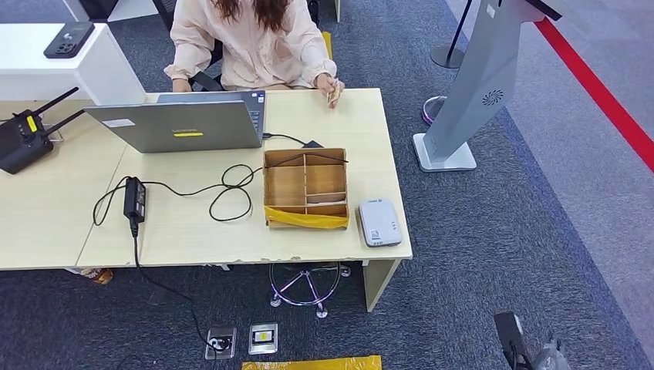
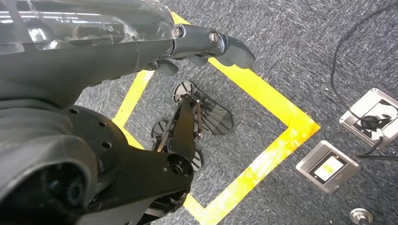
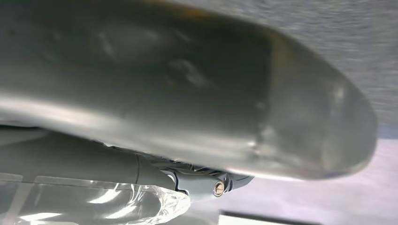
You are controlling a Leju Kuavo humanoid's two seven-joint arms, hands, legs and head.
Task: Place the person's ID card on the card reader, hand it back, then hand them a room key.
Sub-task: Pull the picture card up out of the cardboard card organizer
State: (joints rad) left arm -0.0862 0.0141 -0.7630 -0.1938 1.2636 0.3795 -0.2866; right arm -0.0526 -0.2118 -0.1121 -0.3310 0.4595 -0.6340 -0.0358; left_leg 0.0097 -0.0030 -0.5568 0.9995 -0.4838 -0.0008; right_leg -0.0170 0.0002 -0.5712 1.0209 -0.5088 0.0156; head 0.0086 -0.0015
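The white-grey card reader (image 1: 379, 222) lies flat at the near right corner of the light wood table (image 1: 185, 243). Left of it stands a cardboard box (image 1: 306, 187) split into several compartments, with yellow tape along its near side. A person in a pale pink top (image 1: 251, 42) sits at the far side; their hand (image 1: 332, 89) rests on the far edge and holds something small and light. My right hand (image 1: 515, 343) hangs low beside the table, its dark fingers straight and bare. My left hand (image 2: 211, 44) hangs over the carpet, fingers stretched out, holding nothing.
A grey laptop (image 1: 185, 123) stands open in front of the person, with a black power brick (image 1: 135, 198) and looped cable beside it. A black radio unit (image 1: 23, 139) sits far left. A grey kiosk stand (image 1: 478, 85) rises right of the table. Floor sockets (image 2: 328, 166) and yellow tape (image 2: 263, 93) mark the carpet.
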